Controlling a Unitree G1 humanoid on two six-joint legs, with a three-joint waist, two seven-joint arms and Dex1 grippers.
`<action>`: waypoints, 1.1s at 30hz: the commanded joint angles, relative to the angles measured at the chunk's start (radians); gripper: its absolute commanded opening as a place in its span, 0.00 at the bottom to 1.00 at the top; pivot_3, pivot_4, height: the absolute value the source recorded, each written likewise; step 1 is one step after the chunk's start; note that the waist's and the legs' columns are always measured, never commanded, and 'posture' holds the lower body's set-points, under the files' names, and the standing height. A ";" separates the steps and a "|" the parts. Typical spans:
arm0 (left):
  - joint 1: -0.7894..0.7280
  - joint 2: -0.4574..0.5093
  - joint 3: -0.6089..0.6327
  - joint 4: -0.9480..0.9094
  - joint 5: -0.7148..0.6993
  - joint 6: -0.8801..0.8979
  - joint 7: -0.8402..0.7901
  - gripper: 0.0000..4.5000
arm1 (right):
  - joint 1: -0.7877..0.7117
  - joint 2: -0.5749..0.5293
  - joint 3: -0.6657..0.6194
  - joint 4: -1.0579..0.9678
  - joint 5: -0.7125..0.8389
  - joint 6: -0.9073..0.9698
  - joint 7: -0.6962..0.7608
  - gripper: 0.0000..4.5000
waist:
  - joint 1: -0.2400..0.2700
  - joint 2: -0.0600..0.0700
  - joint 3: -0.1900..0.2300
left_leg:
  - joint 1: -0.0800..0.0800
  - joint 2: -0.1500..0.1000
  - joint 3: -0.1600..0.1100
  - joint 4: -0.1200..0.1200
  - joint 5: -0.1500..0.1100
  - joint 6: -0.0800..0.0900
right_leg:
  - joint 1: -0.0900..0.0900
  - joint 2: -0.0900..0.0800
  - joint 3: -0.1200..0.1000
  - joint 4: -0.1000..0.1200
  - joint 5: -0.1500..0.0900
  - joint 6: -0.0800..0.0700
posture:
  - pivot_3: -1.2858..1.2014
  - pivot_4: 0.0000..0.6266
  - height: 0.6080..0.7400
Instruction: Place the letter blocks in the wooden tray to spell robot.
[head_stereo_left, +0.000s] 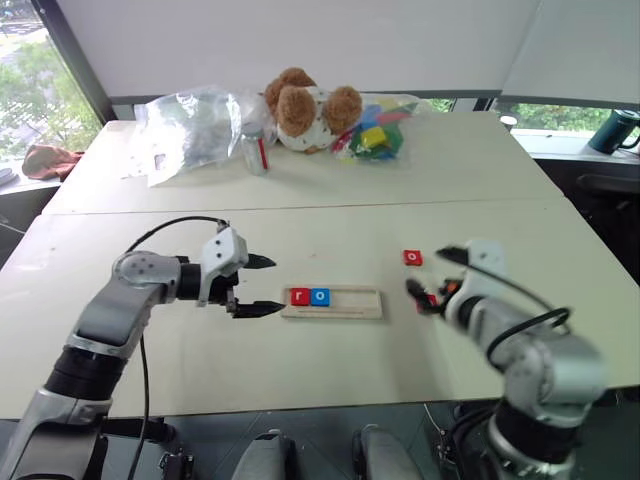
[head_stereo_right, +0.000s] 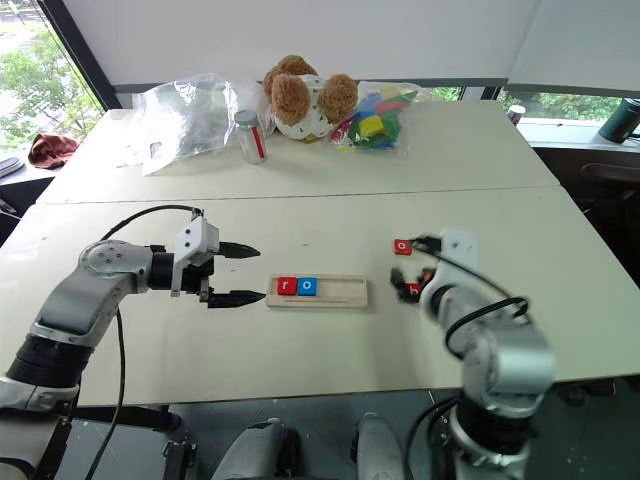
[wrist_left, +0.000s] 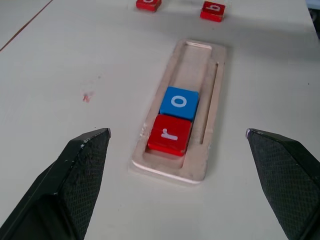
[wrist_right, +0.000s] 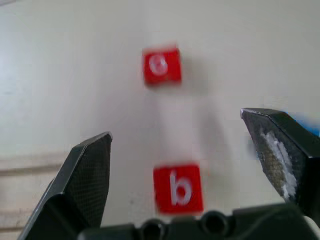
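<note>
Between the right gripper's (wrist_right: 175, 165) wide-open fingers lies the red b block (wrist_right: 178, 189), flat on the worktop (head_stereo_left: 200, 370). It looks light, stiff and slick; pinch opposite edges. The left gripper (head_stereo_left: 262, 286) also stands wide by the wooden tray (head_stereo_left: 345, 312).

Tray (wrist_left: 210, 100): pale wood. In it: red r tile (wrist_left: 169, 134), blue o tile (wrist_left: 179, 103), white letters. On cream table (head_stereo_left: 300, 190): red b tile (wrist_right: 178, 189), red o tile (wrist_right: 161, 66). Gripper fingers (wrist_left: 75, 175): black, cross-hatched.
</note>
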 joint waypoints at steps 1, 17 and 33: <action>-0.042 0.017 0.008 -0.013 -0.030 -0.013 -0.055 1.00 | 0.092 -0.258 0.047 0.052 0.136 -0.318 0.423 0.99 | 0.000 -0.001 0.000 | 0.000 0.001 -0.001 0.000 -0.001 0.001 | 0.001 0.000 0.000 -0.001 0.000 0.000 | 0.52 0.24 1.00; 0.060 0.081 0.042 -0.159 -0.043 0.004 -0.051 1.00 | -0.007 -0.425 0.394 0.986 -0.172 -1.647 1.033 0.99 | -0.002 -0.002 0.001 | 0.002 0.002 0.004 0.001 -0.002 0.004 | 0.000 0.000 0.004 0.001 -0.002 0.003 | 0.52 0.24 1.00; 0.108 0.136 0.057 -0.145 -0.028 -0.021 -0.008 1.00 | -0.137 -0.352 0.425 1.137 -0.206 -1.710 1.041 0.26 | -0.006 -0.001 0.001 | 0.001 0.001 0.003 0.002 -0.001 0.001 | 0.000 -0.003 0.005 0.001 -0.001 0.002 | 0.52 0.24 1.00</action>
